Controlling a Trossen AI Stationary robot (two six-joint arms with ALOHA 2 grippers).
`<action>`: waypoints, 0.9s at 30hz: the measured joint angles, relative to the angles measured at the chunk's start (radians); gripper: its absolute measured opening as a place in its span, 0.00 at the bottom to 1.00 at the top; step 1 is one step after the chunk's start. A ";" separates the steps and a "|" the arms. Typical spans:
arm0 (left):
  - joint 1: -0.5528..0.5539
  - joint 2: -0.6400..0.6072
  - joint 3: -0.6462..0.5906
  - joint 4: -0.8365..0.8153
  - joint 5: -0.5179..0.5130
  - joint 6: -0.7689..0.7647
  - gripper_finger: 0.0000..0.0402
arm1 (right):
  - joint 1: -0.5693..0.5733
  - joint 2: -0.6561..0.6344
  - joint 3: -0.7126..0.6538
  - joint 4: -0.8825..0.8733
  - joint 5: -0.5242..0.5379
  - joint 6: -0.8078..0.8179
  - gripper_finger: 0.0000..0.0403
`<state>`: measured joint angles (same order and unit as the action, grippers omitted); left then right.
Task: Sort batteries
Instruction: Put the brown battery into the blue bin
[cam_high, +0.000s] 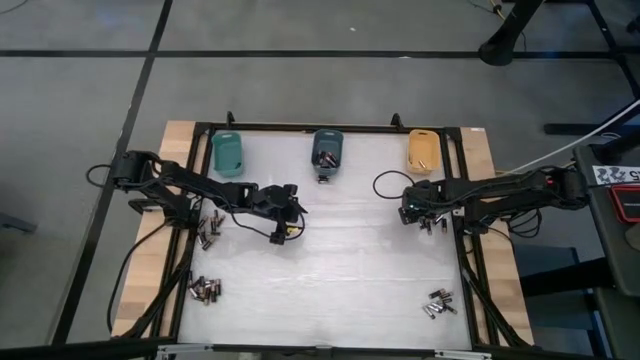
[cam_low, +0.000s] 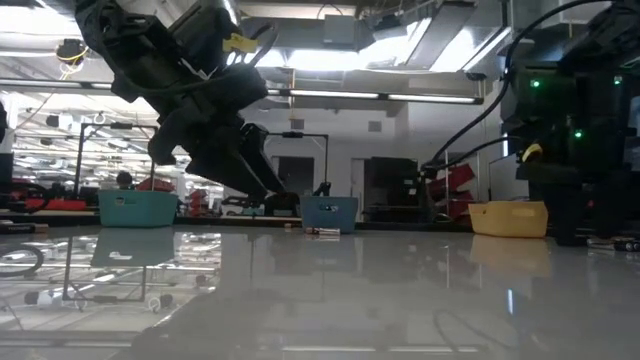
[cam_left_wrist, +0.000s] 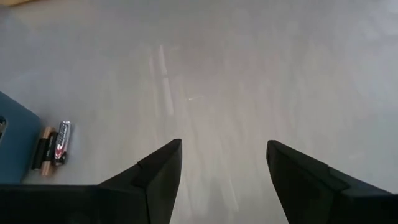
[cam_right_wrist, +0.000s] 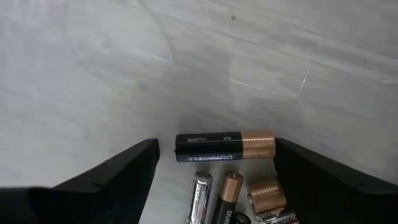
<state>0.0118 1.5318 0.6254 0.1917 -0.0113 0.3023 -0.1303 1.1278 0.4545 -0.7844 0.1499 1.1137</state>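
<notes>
The table (cam_high: 330, 280) carried three bins along its far edge: teal bin (cam_high: 228, 153), blue bin (cam_high: 328, 150), orange bin (cam_high: 422, 150). Batteries lay in loose piles: two by the left edge, one at the near right corner, one under the right end effector (cam_high: 412, 212).

Key relation: in the right wrist view a black-and-copper battery (cam_right_wrist: 225, 147) lay just ahead of the right end effector (cam_right_wrist: 214, 180), btwn its fingers, long axis crosswise to the reach, spanning finger to finger. More cells (cam_right_wrist: 239, 196) bunched nearer the wrist, touching each other. Right arm was clearly the nearer one, w/ fingers spread wide, nothing held, arm stretched low from the right edge.

Left end effector (cam_high: 290, 222) hung over bare table mid-left, fingers apart, empty. Two cells (cam_left_wrist: 53, 146) lay beside the blue bin, close up against its side.
</notes>
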 joint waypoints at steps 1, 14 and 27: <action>0.003 0.000 0.000 -0.006 0.000 0.003 0.56 | 0.000 0.000 0.000 0.001 0.000 0.000 0.78; 0.090 -0.043 -0.059 0.022 0.000 0.008 0.56 | -0.002 0.002 0.049 0.079 0.048 -0.015 0.52; 0.267 -0.273 -0.209 0.204 0.000 -0.069 0.56 | -0.043 0.079 0.291 0.567 0.111 -0.367 0.56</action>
<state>0.2788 1.2588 0.4165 0.3959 -0.0109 0.2334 -0.1729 1.2070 0.7457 -0.2177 0.2613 0.7465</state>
